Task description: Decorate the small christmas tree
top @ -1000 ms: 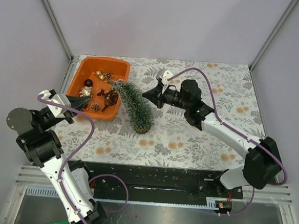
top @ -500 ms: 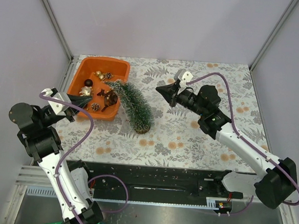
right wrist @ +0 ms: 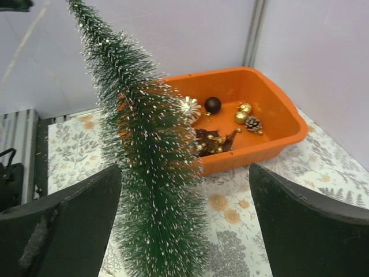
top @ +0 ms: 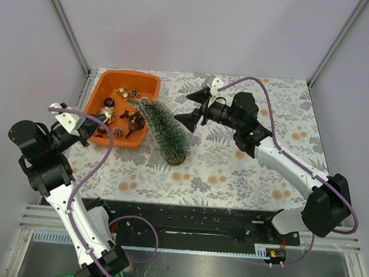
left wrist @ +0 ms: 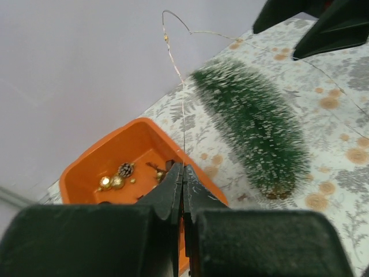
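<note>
The left end effector [left wrist: 183, 176] sits at the near-left rim of the orange tray [top: 129, 76], its jaws pressed together on a thin metal wire [left wrist: 183, 115]. The wire rises from the fingertips, carries a tiny gold bead near its top and arcs off to the right above the tree.

Inside the tray lie a black ball [right wrist: 213, 104], small gold baubles [right wrist: 242, 112], a pine cone [right wrist: 252, 123] and some brown leafy pieces [right wrist: 213, 143].

The small christmas tree [top: 165, 129] is just right of the tray, standing upright on its base. In the top view its long axis runs diagonally: the tip points far-left and overlaps the tray's right rim, and the wide end with the brown base rests near-right of the tray on the floral-print worktop [top: 245, 174].

The right end effector [top: 195, 109] is further right of the tray, beside the tree's upper half, jaws spread wide and holding nothing. Its fingers point at the tree, which fills the gap between them in the right wrist view.
</note>
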You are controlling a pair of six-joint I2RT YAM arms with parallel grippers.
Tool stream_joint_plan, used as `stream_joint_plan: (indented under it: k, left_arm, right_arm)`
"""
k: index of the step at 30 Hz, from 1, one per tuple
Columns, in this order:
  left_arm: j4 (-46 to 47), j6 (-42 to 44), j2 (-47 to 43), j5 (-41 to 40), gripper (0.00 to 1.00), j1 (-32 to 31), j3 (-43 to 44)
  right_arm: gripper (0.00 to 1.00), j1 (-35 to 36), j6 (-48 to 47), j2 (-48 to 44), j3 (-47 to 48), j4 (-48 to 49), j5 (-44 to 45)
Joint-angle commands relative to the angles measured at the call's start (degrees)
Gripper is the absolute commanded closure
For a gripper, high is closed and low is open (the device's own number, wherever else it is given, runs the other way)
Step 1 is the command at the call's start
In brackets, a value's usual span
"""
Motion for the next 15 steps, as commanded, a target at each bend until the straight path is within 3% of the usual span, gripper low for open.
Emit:
stream_joint_plan:
  k: [1, 8, 12, 15]
  left_arm:
    - [-0.31, 7.64, 0.41, -8.86, 1.00, 0.71, 0.60]
    - [10.14, 5.20, -0.56, -19.61, 1.00, 0.62, -3.18]
    - [9.54, 4.84, -0.03, -20.04, 1.00, 0.62, -3.62]
    - [4.02, 10.27, 0.24, -19.52, 1.00, 0.62, -3.53]
  right_arm:
    - [0.01, 0.44, 1.60, 2.93, 4.19, 3.13, -5.53]
    - [0.01, 3.44, -0.86, 6.71, 5.69, 3.04, -3.42]
    - [0.01, 3.87, -1.30, 7.86, 6.04, 3.48, -2.89]
    - [0.04, 3.96, -1.92, 8.91, 6.22, 3.39, -2.02]
